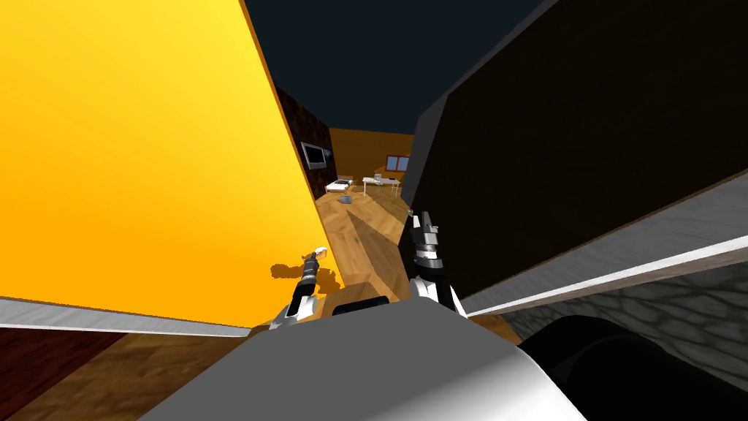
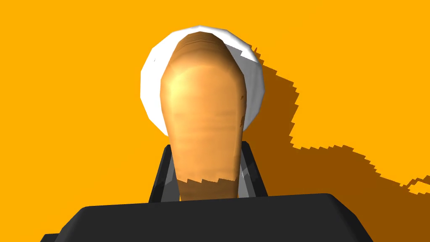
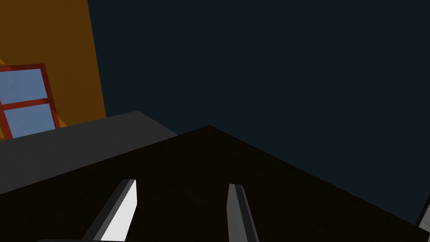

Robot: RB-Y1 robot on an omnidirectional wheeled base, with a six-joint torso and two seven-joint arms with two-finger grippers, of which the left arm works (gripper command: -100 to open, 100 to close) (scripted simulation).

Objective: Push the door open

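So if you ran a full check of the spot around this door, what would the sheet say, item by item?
Surface: wooden floor, running on past the door.
Job's things: orange door on the left; its wood-coloured handle sits on a white round plate.
Clutter: a small grey thing on the far room's floor.
Grippers: left gripper shut on the handle, fingers at its sides; right gripper open, raised beside the dark wall, holding nothing.
Cables: nothing seen.
Surroundings: dark wall on the right; far room with white tables, a wall screen and a window.
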